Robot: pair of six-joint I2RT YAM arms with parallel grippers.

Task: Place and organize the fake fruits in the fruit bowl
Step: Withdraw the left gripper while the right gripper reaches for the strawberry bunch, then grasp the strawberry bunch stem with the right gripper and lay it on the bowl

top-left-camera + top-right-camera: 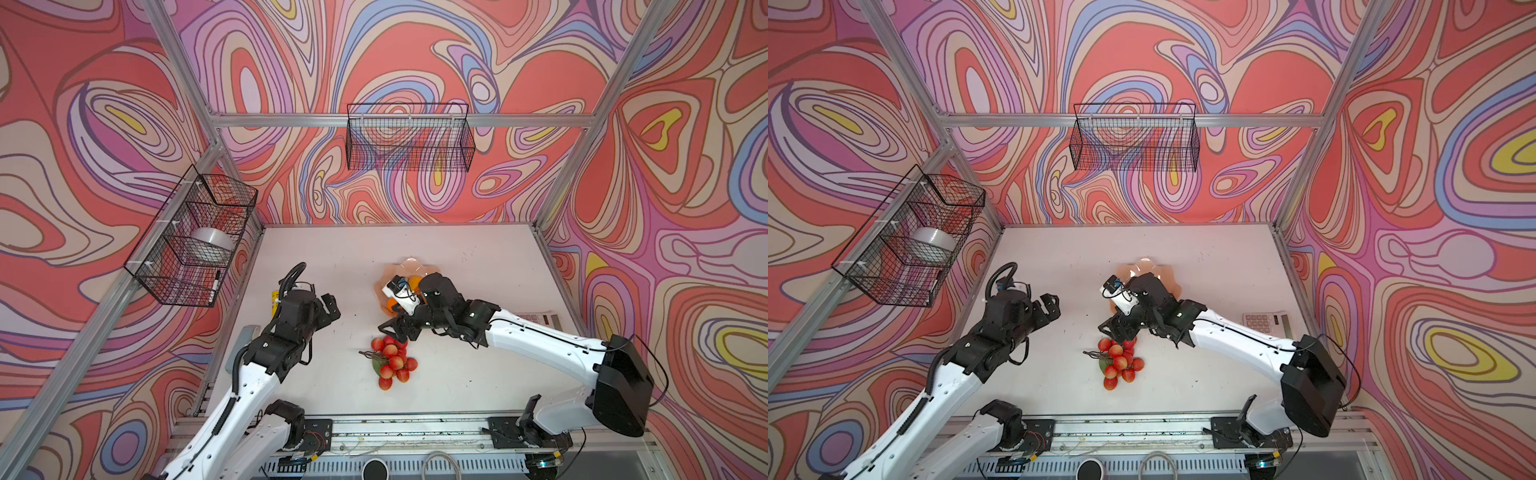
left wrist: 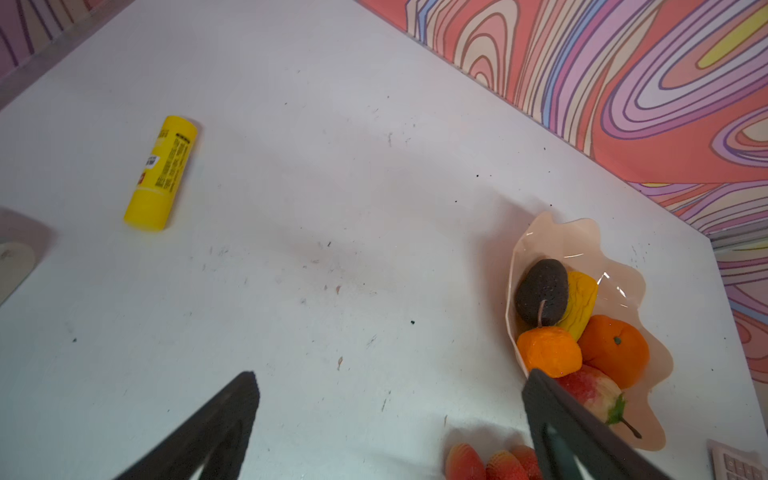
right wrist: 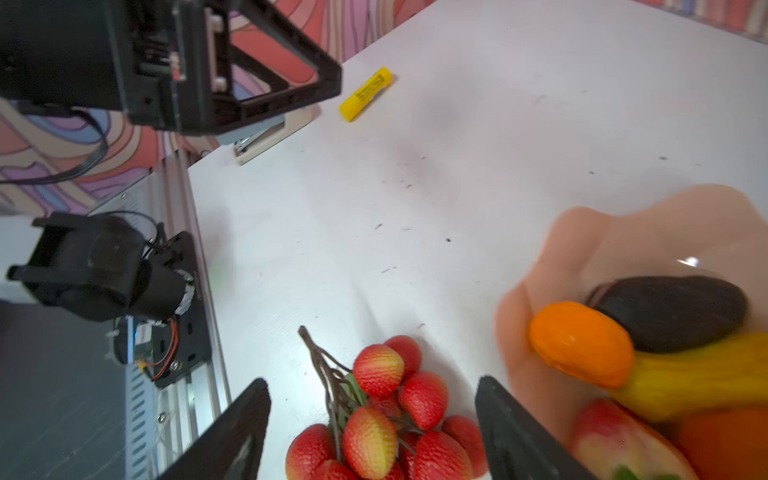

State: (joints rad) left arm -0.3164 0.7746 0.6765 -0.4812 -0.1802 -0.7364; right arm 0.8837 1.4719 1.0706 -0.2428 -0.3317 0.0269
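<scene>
The bunch of red berries point(image 1: 392, 360) point(image 1: 1119, 363) point(image 3: 386, 411) lies on the white table, in front of the peach-pink fruit bowl point(image 1: 405, 266) point(image 2: 552, 232) point(image 3: 582, 232). Inside the bowl sit a dark avocado point(image 2: 542, 291), a yellow fruit point(image 2: 579, 299), a small orange point(image 2: 548, 351), a large orange point(image 2: 615, 345) and a red fruit point(image 2: 590, 390). My right gripper point(image 1: 395, 328) point(image 3: 372, 384) hangs open well above the bunch, not yet around it. My left gripper point(image 1: 330, 307) point(image 2: 390, 376) is wide open and empty over bare table, left of the bowl.
A yellow tube point(image 2: 162, 172) point(image 3: 365, 93) lies near the table's left edge. A calculator point(image 1: 1264, 322) sits at the right edge. Black wire baskets hang on the back wall point(image 1: 409, 137) and the left wall point(image 1: 195, 237).
</scene>
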